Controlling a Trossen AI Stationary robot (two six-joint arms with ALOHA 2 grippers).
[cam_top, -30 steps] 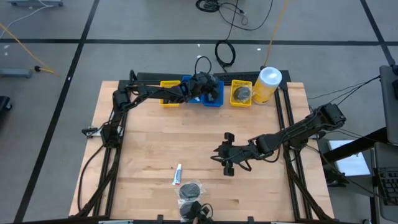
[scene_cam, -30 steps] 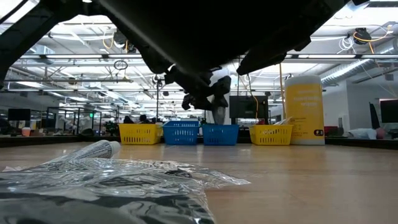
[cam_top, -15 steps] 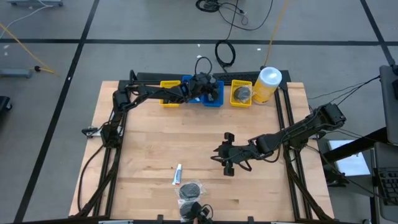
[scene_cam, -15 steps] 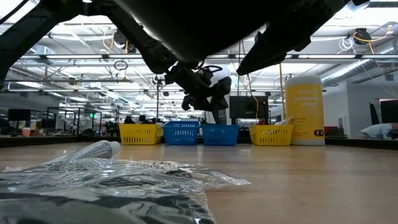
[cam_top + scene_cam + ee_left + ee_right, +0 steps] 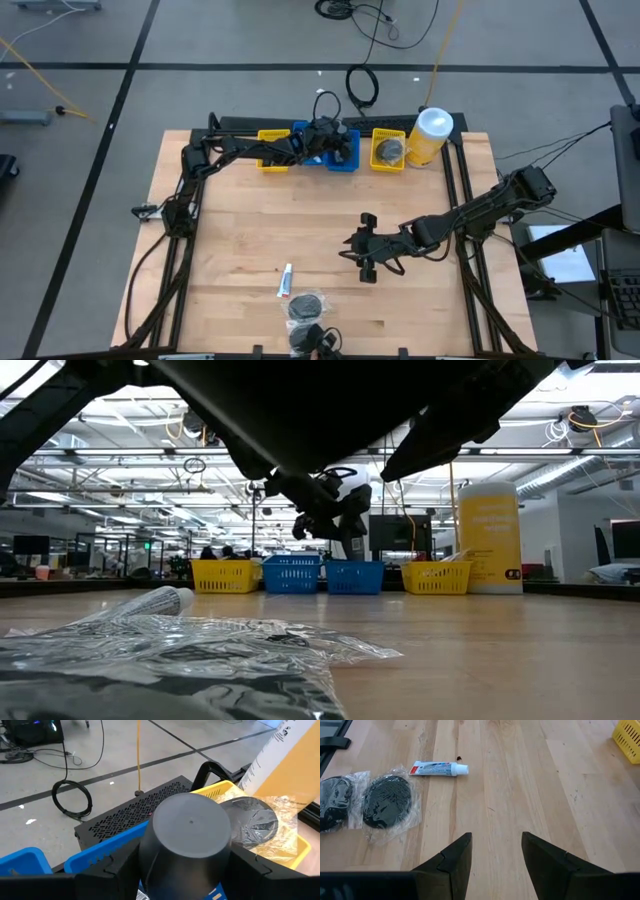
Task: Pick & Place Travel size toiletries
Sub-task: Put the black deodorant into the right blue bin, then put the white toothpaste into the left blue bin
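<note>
My left gripper [image 5: 337, 142] is over the blue bins [image 5: 343, 161] at the table's far edge, shut on a small dark bottle [image 5: 190, 827] with a round cap. My right gripper [image 5: 356, 246] is open above mid-table, touching nothing. In the right wrist view a thin white tube [image 5: 439, 769] and two dark mesh puffs in clear wrap [image 5: 387, 800] lie flat on the wood near the near edge. Another wrapped puff [image 5: 252, 822] lies in the yellow bin [image 5: 287, 847]. My left gripper pinches the dark bottle between its two fingers [image 5: 117, 870], on the body below the cap [image 5: 150, 857]. The bottle's capped end points up toward the wrist camera. The bottle is lifted clear, above the blue bin [image 5: 100, 855].
Two yellow bins [image 5: 272, 150] and two blue bins stand in a row along the far edge, with a tall yellow canister [image 5: 430, 135] at the right end. Crinkled clear wrap [image 5: 180, 645] lies close to the low camera. Bare wood stretches between the arms.
</note>
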